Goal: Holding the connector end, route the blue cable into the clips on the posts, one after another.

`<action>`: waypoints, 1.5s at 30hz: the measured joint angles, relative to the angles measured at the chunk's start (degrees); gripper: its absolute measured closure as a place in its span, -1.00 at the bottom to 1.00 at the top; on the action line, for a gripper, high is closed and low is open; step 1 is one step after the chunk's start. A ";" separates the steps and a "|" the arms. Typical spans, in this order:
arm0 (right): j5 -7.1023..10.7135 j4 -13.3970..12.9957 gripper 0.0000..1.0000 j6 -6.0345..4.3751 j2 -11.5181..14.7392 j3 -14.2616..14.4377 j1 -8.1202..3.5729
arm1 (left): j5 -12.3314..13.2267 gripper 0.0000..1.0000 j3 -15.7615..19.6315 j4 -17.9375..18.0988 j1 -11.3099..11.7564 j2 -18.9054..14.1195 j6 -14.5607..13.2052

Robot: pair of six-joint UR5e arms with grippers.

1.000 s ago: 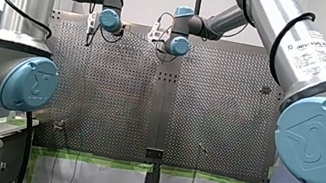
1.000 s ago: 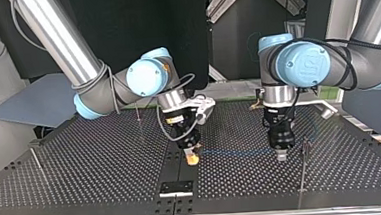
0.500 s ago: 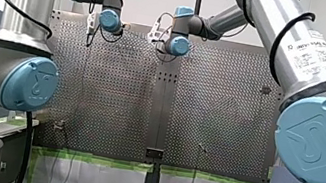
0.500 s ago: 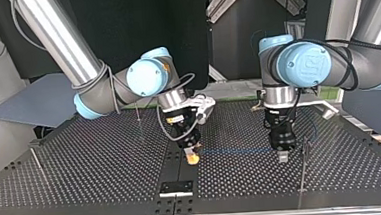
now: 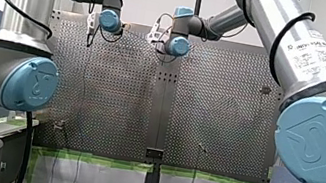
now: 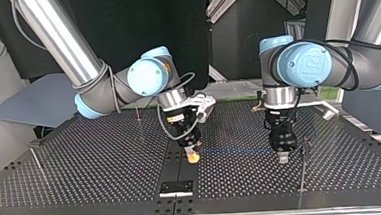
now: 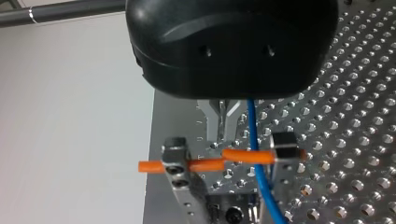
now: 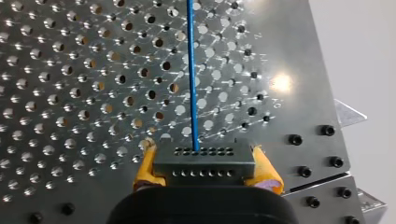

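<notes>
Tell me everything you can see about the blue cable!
The blue cable is thin, smooth and looks like plastic. One end goes into a dark grey connector with rows of little holes, pinched between the yellow pads of my right gripper. From there it runs straight over the perforated table to my left gripper, where it passes between the two metal fingers, each with an orange tube at its tip.

The perforated table (image 8: pixel 285 112) is shiny bare metal, the connector (image 8: pixel 204 162) matt grey, the blue cable (image 8: pixel 191 70) smooth.
</notes>
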State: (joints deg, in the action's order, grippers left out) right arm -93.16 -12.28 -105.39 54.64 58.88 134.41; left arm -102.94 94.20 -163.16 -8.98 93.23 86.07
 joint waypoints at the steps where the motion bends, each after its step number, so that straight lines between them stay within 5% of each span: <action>1: 0.01 0.01 1.00 0.00 0.00 0.26 0.00 | 0.03 1.00 0.00 0.07 -0.01 0.00 0.09; 16: 0.00 -0.02 1.00 0.05 -0.02 5.27 -0.81 | 0.74 1.00 -0.01 -0.63 -2.74 4.32 1.31; 30: -0.16 -0.10 1.00 0.82 0.00 9.88 -2.26 | -1.98 1.00 0.06 -3.03 -6.27 7.27 2.86; 45: -0.83 -1.30 1.00 4.66 -0.01 17.45 -4.34 | -3.53 1.00 4.06 -1.23 -9.72 12.23 2.71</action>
State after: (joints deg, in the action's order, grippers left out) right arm -94.00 -13.58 -100.73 54.64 76.32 130.07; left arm -106.48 98.25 -164.39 -18.71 105.46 88.78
